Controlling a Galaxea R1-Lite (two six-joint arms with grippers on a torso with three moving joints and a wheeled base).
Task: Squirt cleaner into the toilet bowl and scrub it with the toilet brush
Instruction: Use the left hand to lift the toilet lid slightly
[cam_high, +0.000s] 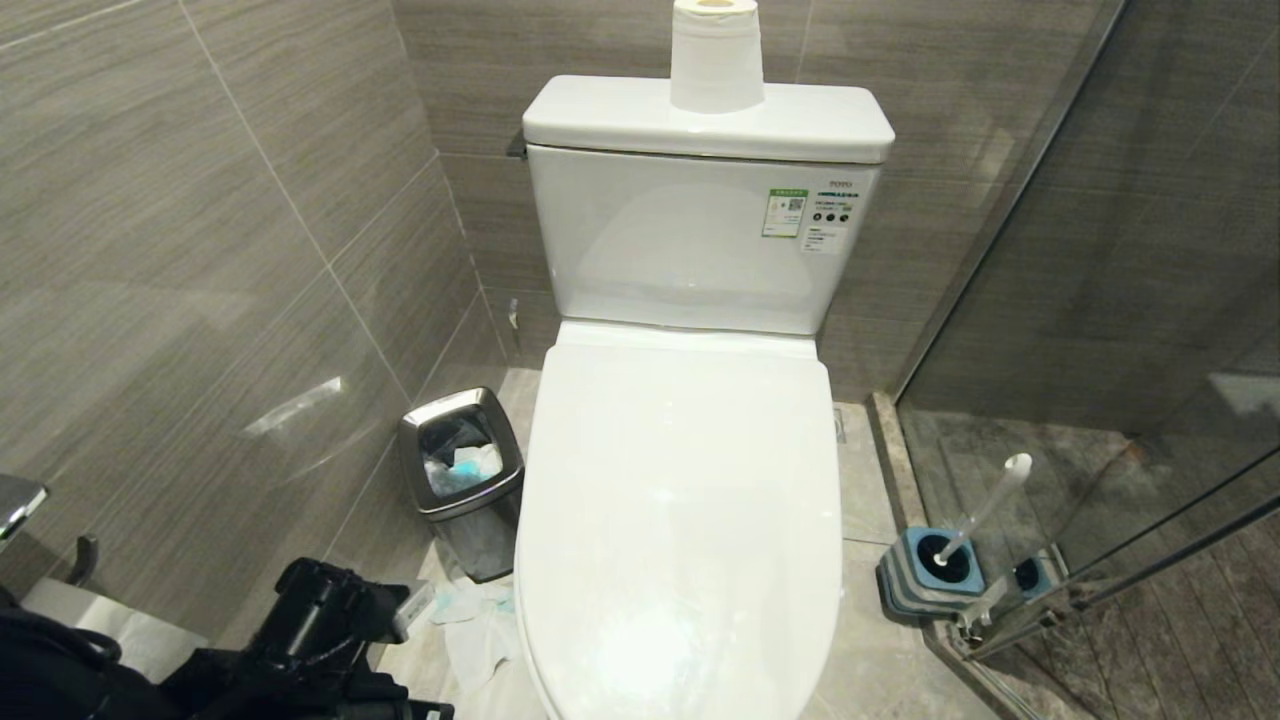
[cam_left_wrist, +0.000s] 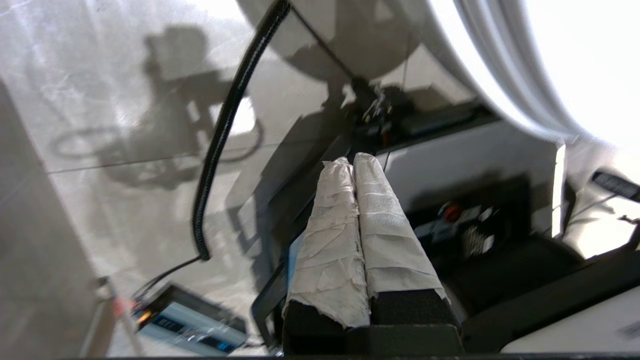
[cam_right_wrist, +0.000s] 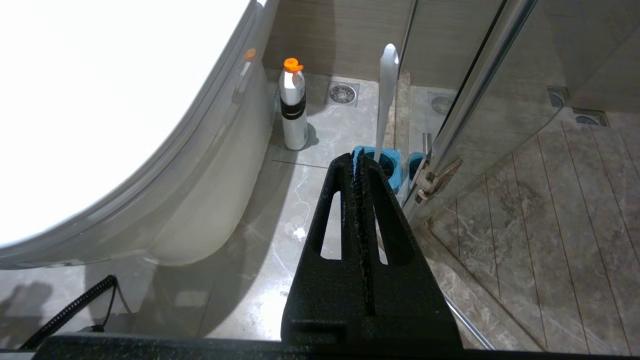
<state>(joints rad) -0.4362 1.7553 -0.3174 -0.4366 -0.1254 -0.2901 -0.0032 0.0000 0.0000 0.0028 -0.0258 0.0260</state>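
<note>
Here the glossy white ceramic toilet bowl (cam_high: 680, 520) sits lid-down between steel waste bin (cam_high: 462, 480) and glass shower partition (cam_high: 1100, 330). The white-handled toilet brush (cam_high: 985, 510) stands in its striped holder (bare floor between). Left gripper (cam_left_wrist: 354, 162) and right gripper (cam_right_wrist: 357, 157) are both pressed closed, empty

Closed toilet with much of the scene hidden or cropped

The shut lid (cam_high: 680, 520) covers the toilet bowl entirely, so its inside cannot be seen, and the lid's front edge runs off the bottom of the head view. The toilet paper roll (cam_high: 714, 52) on the tank is cut off at the top edge. The toilet brush (cam_high: 985, 512) shows only its white handle; its head sits hidden inside the blue-and-grey holder (cam_high: 925, 572). The left arm (cam_high: 320, 640) is a dark shape cropped at the lower left corner. The tank sticker (cam_high: 786, 212) is too small to read. The left wrist view is blurred beyond the wrapped fingers (cam_left_wrist: 385, 225).
</note>
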